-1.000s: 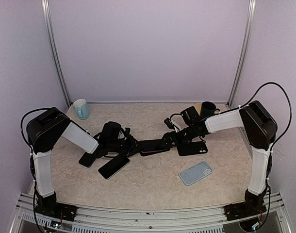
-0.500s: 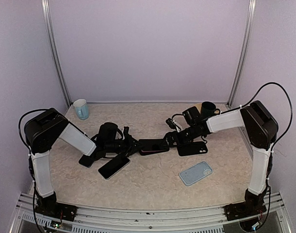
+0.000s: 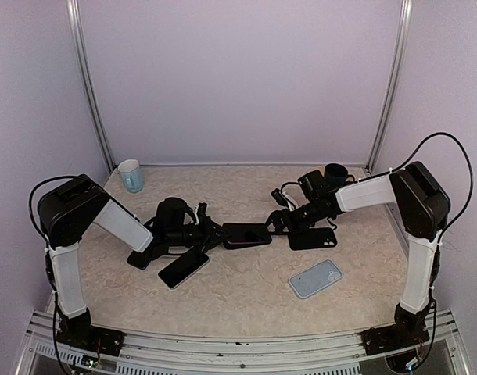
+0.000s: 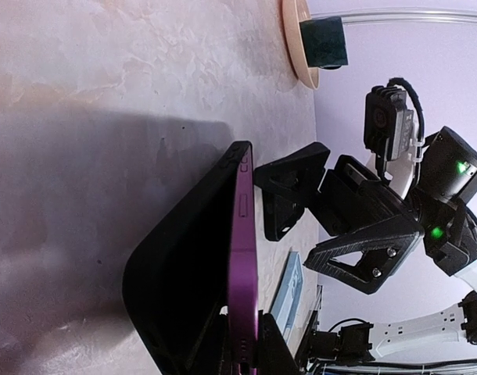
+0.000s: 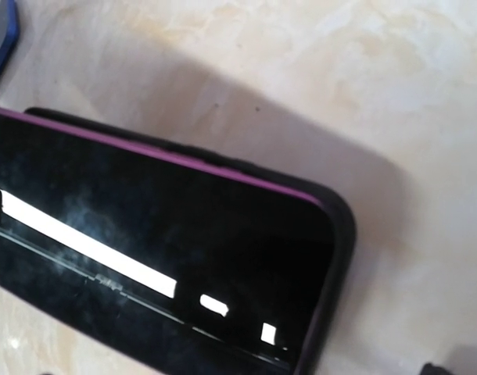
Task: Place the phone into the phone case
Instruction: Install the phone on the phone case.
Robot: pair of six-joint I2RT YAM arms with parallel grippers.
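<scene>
A purple-edged phone [image 3: 246, 234] with a dark screen is held just above the table's middle. A black phone case [image 4: 180, 285] wraps its back and far end, and its rim [image 5: 344, 226] curves round the phone's corner in the right wrist view. My left gripper [image 3: 215, 234] is shut on the phone's left end, with fingers [image 4: 279, 353] pressed on both faces of the purple edge [image 4: 242, 258]. At the phone's right end my right gripper [image 3: 279, 223] stands open, its jaws spread wide [image 4: 289, 234] and holding nothing.
A second black case [image 3: 311, 238] lies under the right arm, and a light blue case [image 3: 315, 278] sits nearer the front. A black phone [image 3: 184, 268] lies front left. A pale blue cup [image 3: 130, 175] stands back left, a dark mug [image 3: 335, 173] back right.
My left jaws have closed a little tighter on the phone. The right gripper has drawn back slightly to the right, still open.
</scene>
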